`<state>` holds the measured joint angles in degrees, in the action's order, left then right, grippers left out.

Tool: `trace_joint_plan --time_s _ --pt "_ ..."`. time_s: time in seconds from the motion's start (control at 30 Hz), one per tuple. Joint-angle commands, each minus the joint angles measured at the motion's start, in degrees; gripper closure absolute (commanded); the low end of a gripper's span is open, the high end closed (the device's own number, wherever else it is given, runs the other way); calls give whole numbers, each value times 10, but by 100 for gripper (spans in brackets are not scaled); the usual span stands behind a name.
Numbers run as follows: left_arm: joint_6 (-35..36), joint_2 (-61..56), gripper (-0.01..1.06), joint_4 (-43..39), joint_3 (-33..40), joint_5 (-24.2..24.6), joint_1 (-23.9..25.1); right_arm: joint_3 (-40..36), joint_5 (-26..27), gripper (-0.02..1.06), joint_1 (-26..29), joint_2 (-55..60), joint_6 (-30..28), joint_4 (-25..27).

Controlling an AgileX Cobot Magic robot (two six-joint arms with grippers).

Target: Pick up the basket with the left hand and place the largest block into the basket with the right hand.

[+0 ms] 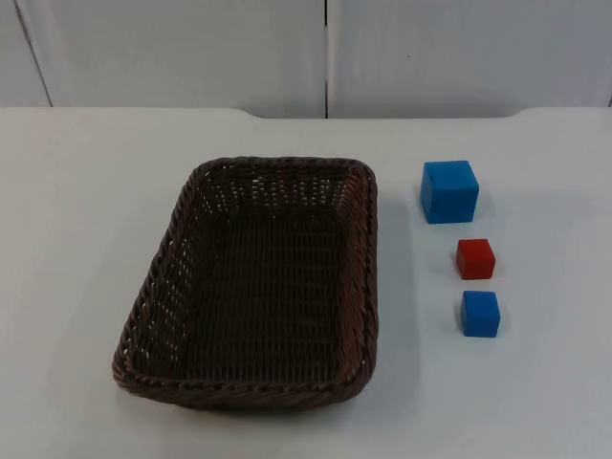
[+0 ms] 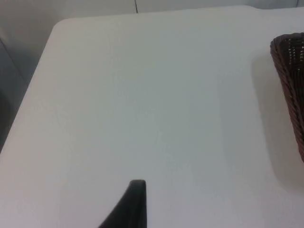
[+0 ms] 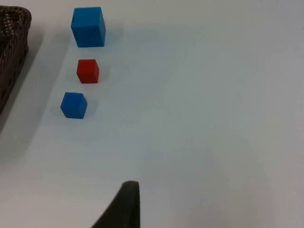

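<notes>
Centrally placed: dark wicker basket (image 1: 256, 287) on white table (image 1: 67, 239), open tabletop along its left rim. Beside right rim, apart, in one row: large blue block (image 1: 449, 191), red block (image 1: 475, 258), small blue block (image 1: 480, 314). Left gripper (image 2: 135, 199) and right gripper (image 3: 126, 202) over bare tabletop; finger spread cannot be told.

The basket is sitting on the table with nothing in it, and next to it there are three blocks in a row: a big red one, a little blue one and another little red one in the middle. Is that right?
Not quite. The big block is blue, not red, as the top view shows. The rest holds: the basket is empty on the table, with the little red block in the middle and the little blue block at the other end.
</notes>
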<state>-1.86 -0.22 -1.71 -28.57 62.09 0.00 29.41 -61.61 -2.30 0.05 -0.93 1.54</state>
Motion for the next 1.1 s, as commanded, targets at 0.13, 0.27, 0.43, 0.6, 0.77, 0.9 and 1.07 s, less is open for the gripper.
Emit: trace_joint_plan --time_s 0.13,0.27,0.43,0.6,0.77,0.9,1.07 --pt "0 58 0 -1 -48 -45 -4 1 -2 -1 -2 -1 0 2" --pt "0 115 0 -1 -92 -62 -4 1 -2 -1 -2 -1 0 2" --pt "2 203 0 -1 -152 -100 -4 1 -2 -1 -2 -1 0 2" --pt "0 297 0 21 -220 -95 -4 1 -2 -1 -2 -1 0 1" --pt "-2 348 0 27 -256 -90 -4 1 -2 -1 -2 -1 0 1" --pt "-2 381 0 27 -261 -91 -4 1 -2 -1 -2 -1 0 1" --pt "-7 405 0 37 -261 -90 -4 1 -2 -1 -2 -1 0 1"
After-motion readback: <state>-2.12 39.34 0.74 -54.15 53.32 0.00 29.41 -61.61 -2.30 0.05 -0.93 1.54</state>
